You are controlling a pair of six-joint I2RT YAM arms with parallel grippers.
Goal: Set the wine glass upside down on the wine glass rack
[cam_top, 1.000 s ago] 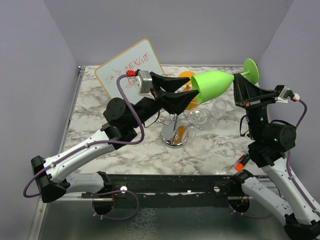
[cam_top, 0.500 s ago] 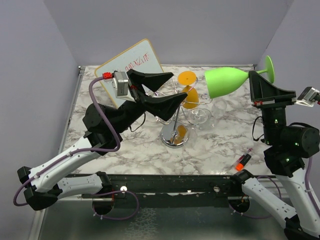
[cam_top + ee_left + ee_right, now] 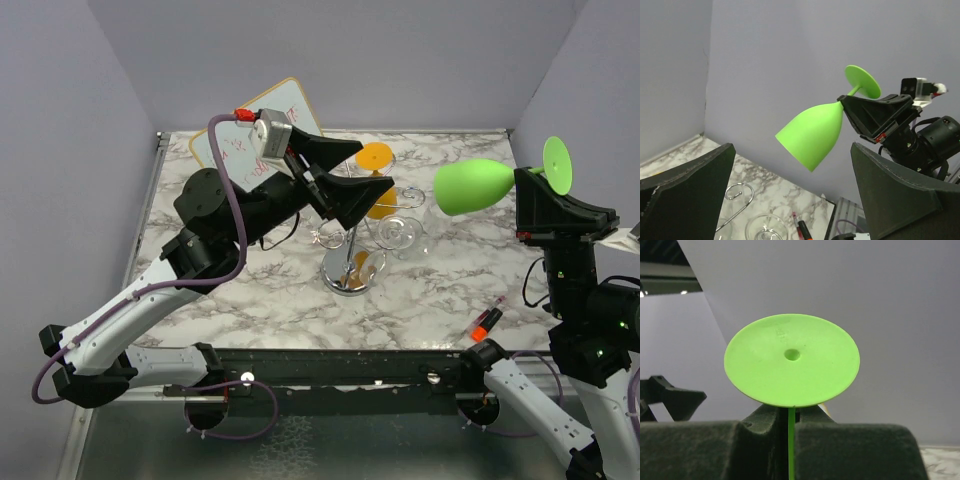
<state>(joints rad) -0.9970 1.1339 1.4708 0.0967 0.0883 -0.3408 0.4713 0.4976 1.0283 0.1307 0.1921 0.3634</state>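
Two white-and-black jointed arms on a black base rail (image 3: 340,365).
The left arm (image 3: 150,300) wears white link shells, round black joint housings (image 3: 205,195), a looping purple cable (image 3: 242,250), a grey wrist camera block (image 3: 270,140) with a red plug (image 3: 240,115), and black wedge-shaped fingers (image 3: 345,195); the right arm (image 3: 530,385) matches, with small green lights (image 3: 600,352) on its joints.

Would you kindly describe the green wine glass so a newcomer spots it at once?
Above the marble table's right edge, the right pincer grips the wine glass by its stem. It hangs sideways, the only green one; near the rack are an orange glass and a clear glass.
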